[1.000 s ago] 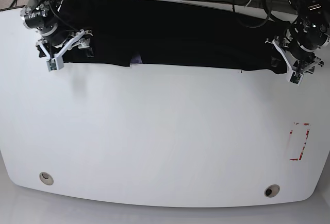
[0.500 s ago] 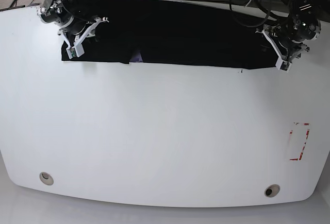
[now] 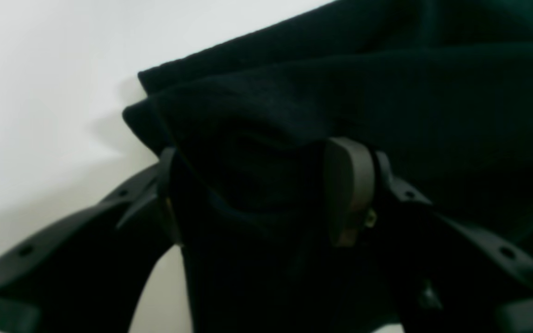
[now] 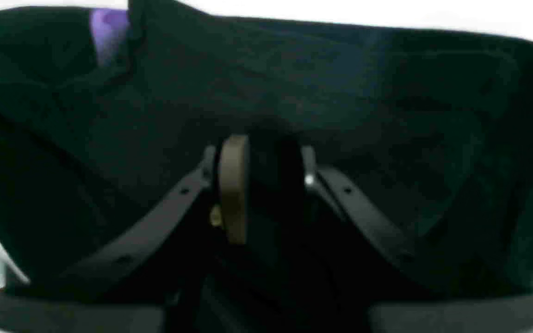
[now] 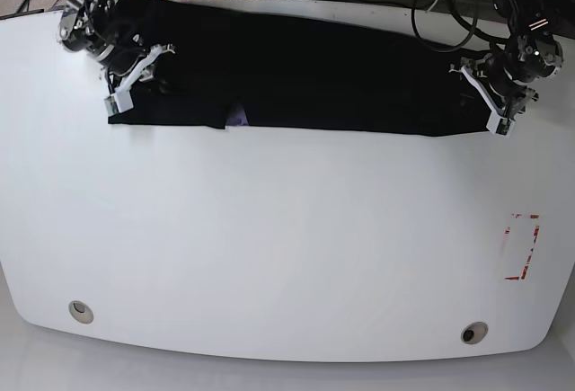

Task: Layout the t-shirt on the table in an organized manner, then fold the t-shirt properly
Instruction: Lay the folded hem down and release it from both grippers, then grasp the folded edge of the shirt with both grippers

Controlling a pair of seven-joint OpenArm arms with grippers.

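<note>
A wide, glossy white desk [image 5: 269,247] fills the base view, mostly bare. Across its far edge lies the black shirt [image 5: 305,67], stretched into a long, narrow band from one side to the other, with its far portion reaching the desk's back edge. A small purple-grey label [image 5: 237,116] shows on the near edge, left of centre. A red tape rectangle [image 5: 521,247] sits near the right side, and two round holes, one at the near left [image 5: 81,309] and one at the near right [image 5: 473,333], mark the front corners.

The right hand [image 5: 135,85] is at the band's left end in this view; its wrist camera shows both pads pressed close on a fold of black cloth, so it is clenched on the shirt. The left hand [image 5: 494,103] is at the opposite end. Its wrist camera shows the pads further apart with a thick bunch of cloth between them, so it also appears to be grasping the shirt.

The step in hand looks like spreading the shirt flat. To do it well, both hands should draw the cloth toward the near side together, at matched speed and low over the desk, keeping gentle tension between them so the band unrolls without creasing or slipping from either grip.
</note>
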